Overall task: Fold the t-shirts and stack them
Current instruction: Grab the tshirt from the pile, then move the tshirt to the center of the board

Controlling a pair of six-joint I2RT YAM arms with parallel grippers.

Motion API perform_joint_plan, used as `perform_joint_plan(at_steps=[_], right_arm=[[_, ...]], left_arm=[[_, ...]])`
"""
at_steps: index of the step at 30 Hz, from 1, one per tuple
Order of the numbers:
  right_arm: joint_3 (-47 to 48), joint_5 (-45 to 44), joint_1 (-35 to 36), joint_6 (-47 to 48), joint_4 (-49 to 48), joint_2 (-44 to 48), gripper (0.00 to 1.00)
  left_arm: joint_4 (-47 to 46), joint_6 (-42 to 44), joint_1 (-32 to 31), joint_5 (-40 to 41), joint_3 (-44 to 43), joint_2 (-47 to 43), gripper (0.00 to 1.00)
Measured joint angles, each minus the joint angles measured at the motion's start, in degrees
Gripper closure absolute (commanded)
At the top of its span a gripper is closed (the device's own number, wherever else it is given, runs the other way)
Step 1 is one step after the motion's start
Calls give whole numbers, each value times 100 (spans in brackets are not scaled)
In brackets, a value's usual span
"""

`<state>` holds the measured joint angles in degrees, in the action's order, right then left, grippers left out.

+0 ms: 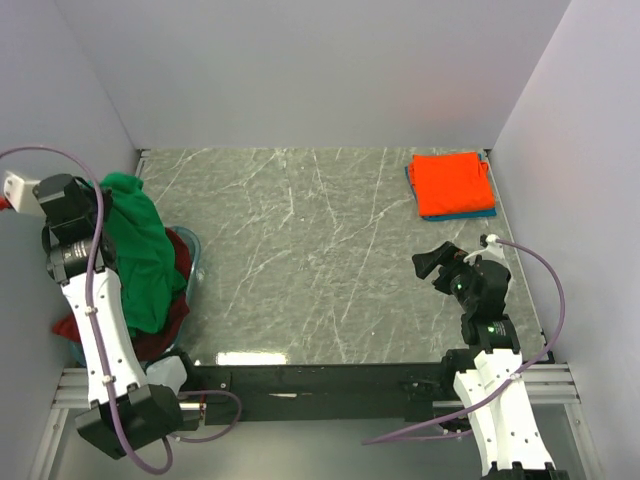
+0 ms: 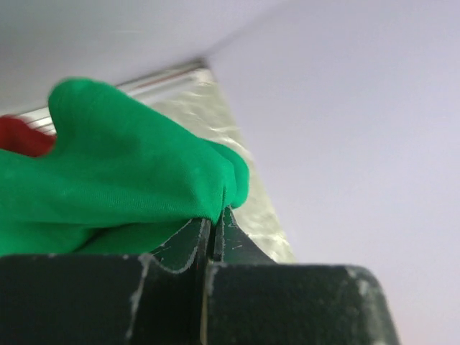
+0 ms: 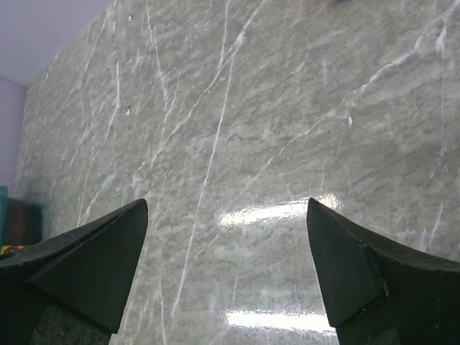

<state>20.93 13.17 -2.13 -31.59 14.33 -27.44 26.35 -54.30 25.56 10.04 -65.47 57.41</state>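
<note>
Cloth, thin and limp: the green t-shirt [image 1: 140,255] is hanging in loose folds over the basket [image 1: 196,252] at the left edge of the tabletop [image 1: 300,260], above a dark red t-shirt [image 1: 176,312] heaped there. It is looking light and soft, likely to sag and twist rather than slip or break. A hold on a hem, shoulder seam or collar edge would probably be serving better than a bunched middle. The left gripper [image 2: 214,228] is pinching a fold of the green fabric, its jaws closed tight on it. The right gripper [image 1: 436,264] is hovering over bare tabletop near the right side, jaws spread wide and holding nothing. In the far right corner an orange-red t-shirt [image 1: 450,183] is lying folded on a teal-blue t-shirt [image 1: 470,214].
</note>
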Motion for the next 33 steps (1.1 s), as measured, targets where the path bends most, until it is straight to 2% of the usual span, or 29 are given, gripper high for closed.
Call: perform_joint_plan(at_steps=[3,6,11,23,29,33], right_arm=[[0,9,0,0,0,-2,3],[0,22,0,0,-2,-2,3],[0,22,0,15,-2,11,3],[0,-20,0,37,48,208,3],[2,-131,0,66,166,354,3],[7,-354,0,79,319,520,3]], left_arm=[[9,251,-208,-356,-520,-9,99],[-13,511,-793,-520,-1161,118,99],[-39,990,-2323,-514,-1989,348,99],[-96,1843,-5265,-568,-4074,1733,99],[-238,2138,-6258,-651,-4586,2159,99],[-612,2168,-6391,-826,-4124,2081,99]])
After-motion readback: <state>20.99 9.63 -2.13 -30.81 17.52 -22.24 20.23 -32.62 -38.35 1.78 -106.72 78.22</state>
